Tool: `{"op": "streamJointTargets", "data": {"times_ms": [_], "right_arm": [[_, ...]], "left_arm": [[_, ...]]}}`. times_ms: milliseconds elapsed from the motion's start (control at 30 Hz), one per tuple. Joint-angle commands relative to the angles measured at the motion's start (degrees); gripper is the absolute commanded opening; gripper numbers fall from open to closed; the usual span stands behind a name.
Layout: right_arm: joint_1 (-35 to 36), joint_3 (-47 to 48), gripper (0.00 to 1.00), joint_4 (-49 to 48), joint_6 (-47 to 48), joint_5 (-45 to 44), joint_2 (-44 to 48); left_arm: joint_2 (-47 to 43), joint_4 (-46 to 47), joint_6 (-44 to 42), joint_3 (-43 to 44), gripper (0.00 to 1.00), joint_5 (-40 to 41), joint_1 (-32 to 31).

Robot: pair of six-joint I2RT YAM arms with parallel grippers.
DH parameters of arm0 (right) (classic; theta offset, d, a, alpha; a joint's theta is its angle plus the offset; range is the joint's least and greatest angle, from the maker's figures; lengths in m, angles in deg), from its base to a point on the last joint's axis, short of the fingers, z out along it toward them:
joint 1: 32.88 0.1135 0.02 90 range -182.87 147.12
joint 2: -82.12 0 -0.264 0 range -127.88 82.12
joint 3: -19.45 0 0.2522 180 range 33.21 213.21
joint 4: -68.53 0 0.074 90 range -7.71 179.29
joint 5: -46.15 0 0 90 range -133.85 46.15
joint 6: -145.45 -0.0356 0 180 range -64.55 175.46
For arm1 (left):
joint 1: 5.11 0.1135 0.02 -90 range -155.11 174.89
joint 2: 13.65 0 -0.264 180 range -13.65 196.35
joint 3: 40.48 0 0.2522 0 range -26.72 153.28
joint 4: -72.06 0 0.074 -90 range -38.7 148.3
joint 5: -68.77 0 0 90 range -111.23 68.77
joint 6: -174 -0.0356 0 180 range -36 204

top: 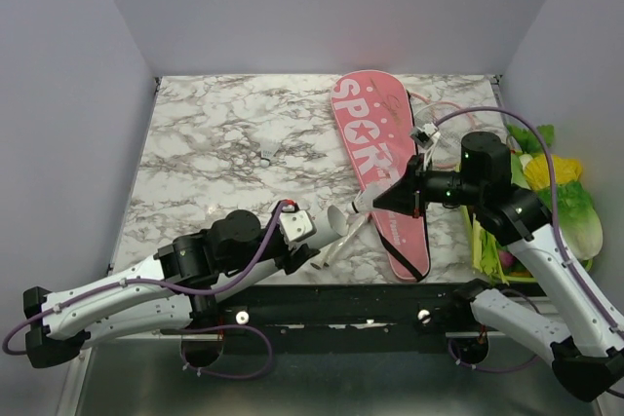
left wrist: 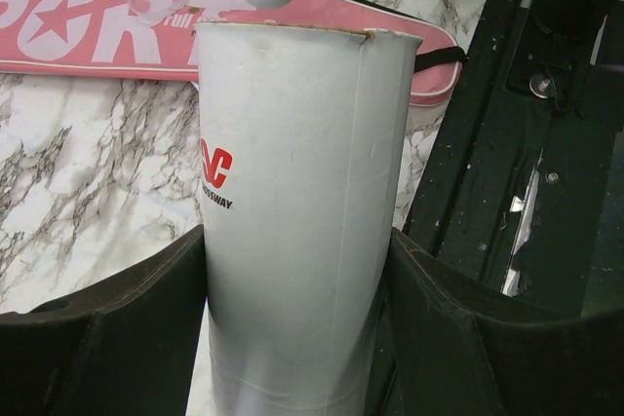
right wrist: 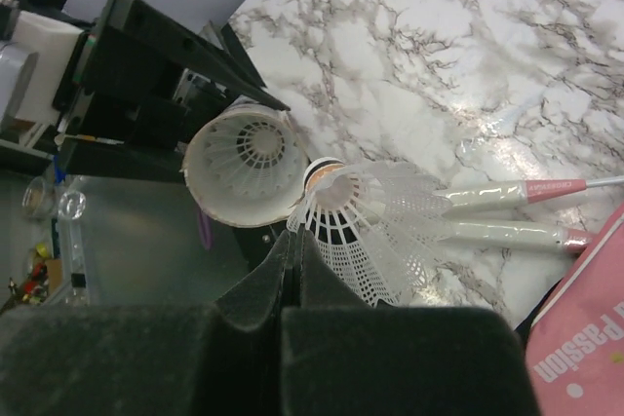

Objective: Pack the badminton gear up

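Right wrist view: your right gripper [right wrist: 292,241] has its jaws pinched fully together on the skirt edge of a shuttlecock [right wrist: 363,226], cork end just beside the open mouth of the white tube [right wrist: 200,187]. A second shuttlecock [right wrist: 249,148] sits inside. The skirt looks feather-light and easily crushed, so hold it thinly by the rim. Your left gripper [left wrist: 297,280] clasps the tube around its body, jaws wide. It looks stiff but smooth and may slip. The rackets [right wrist: 497,192] lie on the marble near the pink bag [top: 375,138].
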Motion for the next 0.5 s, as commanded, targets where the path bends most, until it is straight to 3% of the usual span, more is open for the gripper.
{"op": "streamJointTargets", "data": {"times_ms": [0, 467], "right_arm": [[0.4, 1.82, 0.01, 2.78, -0.01, 5.06, 2.85], [2.15, -1.6, 0.01, -5.03, -5.45, 10.16, 2.25]], "left_arm": [[0.52, -3.3, 2.49, -0.83, 0.0, 1.34, -0.26], [0.0, -2.95, 2.84, -1.01, 0.0, 0.2, -0.26]]}}
